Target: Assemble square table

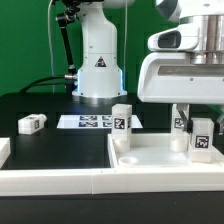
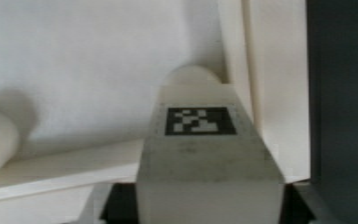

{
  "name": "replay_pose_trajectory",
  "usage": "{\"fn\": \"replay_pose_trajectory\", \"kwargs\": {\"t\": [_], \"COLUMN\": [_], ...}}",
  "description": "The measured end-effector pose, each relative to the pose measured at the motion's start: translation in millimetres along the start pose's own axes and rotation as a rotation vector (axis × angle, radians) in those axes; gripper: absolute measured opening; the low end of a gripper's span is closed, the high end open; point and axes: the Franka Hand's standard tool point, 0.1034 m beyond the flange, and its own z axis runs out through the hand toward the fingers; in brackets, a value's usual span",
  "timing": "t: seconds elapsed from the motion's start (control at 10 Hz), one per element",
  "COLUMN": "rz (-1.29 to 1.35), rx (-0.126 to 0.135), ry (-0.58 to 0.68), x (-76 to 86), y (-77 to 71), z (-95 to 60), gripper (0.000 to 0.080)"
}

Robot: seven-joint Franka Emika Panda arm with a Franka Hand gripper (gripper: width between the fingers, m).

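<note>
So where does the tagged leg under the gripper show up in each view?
Exterior view: the leg stands upright at the right, below the gripper, over the tabletop.
Wrist view: the leg fills the lower centre.
Shared landmark: its black-and-white tag.

The square tabletop (image 1: 160, 158) is seen lying flat against the white rail wall (image 1: 60, 180). One tagged leg (image 1: 121, 126) is stood upright at the tabletop's far corner on the exterior view's left. A second leg (image 1: 201, 141) is held upright by the gripper (image 1: 200, 128) over the tabletop's right side. A third leg (image 1: 31, 123) is seen lying well apart from the tabletop, left of the marker board (image 1: 92, 122).
</note>
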Motion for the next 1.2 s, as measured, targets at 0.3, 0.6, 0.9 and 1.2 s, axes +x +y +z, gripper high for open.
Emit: {"fn": "replay_pose_trajectory", "kwargs": {"t": [0.3,0.6,0.9,1.2], "rz": [0.392,0.72,0.975,1.19], "rx": [-0.001,-0.008,-0.021,-0.027], "ry": [-0.011,-0.02,-0.059,-0.064], "x": [-1.7,-1.6,-1.2,-1.5], "y": [0.2,4.7,7.5,7.4], "z": [0.1,1.3,1.8,2.0], "gripper": [0.0289,0.029,0.0291,0.0291]}}
